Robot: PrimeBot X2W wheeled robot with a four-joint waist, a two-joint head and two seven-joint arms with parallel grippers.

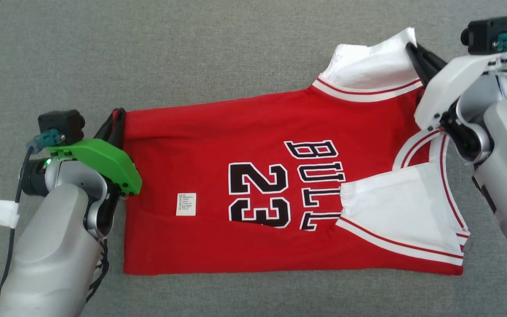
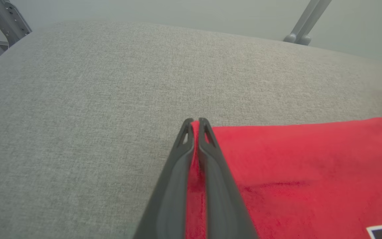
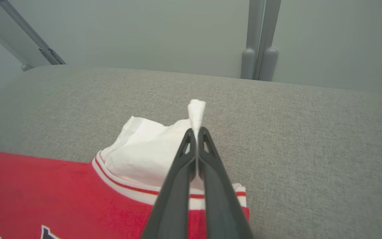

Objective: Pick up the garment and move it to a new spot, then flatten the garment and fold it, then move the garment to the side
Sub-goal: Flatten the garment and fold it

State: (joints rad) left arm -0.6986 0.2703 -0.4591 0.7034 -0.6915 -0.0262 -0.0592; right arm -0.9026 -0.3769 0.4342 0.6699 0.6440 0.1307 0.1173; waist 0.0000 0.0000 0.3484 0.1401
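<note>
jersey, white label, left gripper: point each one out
jersey [image 1: 258,130], head view, plain red cloth beside the number
white label [image 1: 186,204], head view, its middle
left gripper [image 2: 195,121], left wrist view, midway between its fingertips

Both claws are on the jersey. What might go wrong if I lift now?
1. The right claw pinches only a thin white tip of the jersey; it may slip out.
2. The near white flap lies folded over the print and could get folded in.

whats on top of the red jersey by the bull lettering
A white flap with red-striped trim, folded inward, lies on the jersey front and covers the end of the lettering. Any letters beneath it are hidden.
</note>
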